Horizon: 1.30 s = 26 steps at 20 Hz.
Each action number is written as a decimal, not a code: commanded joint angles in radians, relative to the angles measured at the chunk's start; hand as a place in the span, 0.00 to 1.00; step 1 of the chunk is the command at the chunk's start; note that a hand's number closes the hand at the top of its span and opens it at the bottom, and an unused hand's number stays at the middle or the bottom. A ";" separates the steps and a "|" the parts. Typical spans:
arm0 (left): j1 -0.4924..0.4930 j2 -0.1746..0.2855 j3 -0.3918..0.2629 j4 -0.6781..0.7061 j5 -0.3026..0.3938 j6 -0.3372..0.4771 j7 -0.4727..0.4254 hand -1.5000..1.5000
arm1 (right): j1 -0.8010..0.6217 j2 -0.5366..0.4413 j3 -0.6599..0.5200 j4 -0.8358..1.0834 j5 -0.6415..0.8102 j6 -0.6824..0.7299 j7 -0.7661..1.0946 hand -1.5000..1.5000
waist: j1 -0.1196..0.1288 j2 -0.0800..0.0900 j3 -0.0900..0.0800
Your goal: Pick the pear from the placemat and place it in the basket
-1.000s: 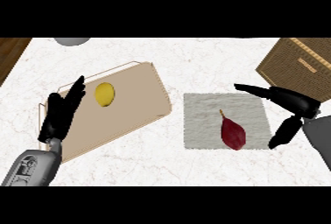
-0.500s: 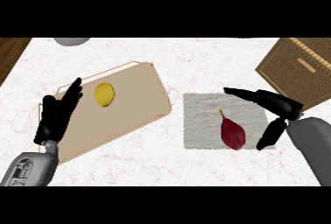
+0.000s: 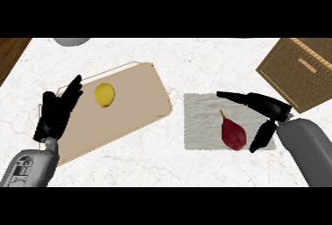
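Head view, and the dark red pear (image 3: 233, 134) lies on the pale placemat (image 3: 198, 125), stem pointing up and away, right of the mat's middle. The right hand (image 3: 272, 110) hangs over the mat's right side, spread wide: one dark digit reaches out above the stem, another points down just beside the pear's fat end, and nothing is pinched between them. Whether that lower tip touches the fruit, I cannot tell. The step in hand looks like the closing-in before the grasp. To do it well, the hand wants to slide a little further left so the pear's broad body sits squarely in the gap. It should then curl round the belly, not the thin neck, and lift straight off the cloth so the mat doesn't drag. The woven basket (image 3: 303, 72) waits near the view's upper right corner, a short carry up and right. Over at the left, the left hand (image 3: 57, 115) rests with straight fingers at the edge of the cutting board (image 3: 133, 114), where a yellow fruit (image 3: 105, 95) sits, all on the marble table (image 3: 194, 57).
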 commanded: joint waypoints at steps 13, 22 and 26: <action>-0.061 -0.020 0.067 0.059 -0.042 -0.043 -0.009 0.50 | -0.007 0.137 -0.005 0.134 0.137 -0.065 -0.045 0.00 | 0.000 0.001 0.000; 0.018 -0.042 0.058 -0.038 -0.050 -0.053 0.016 0.50 | 0.065 0.091 0.029 0.055 0.241 -0.199 -0.185 1.00 | 0.000 -0.001 0.000; -0.041 -0.054 0.059 0.006 -0.062 -0.045 0.032 0.50 | 0.029 0.094 0.016 0.085 0.308 -0.292 -0.136 1.00 | -0.003 0.000 0.000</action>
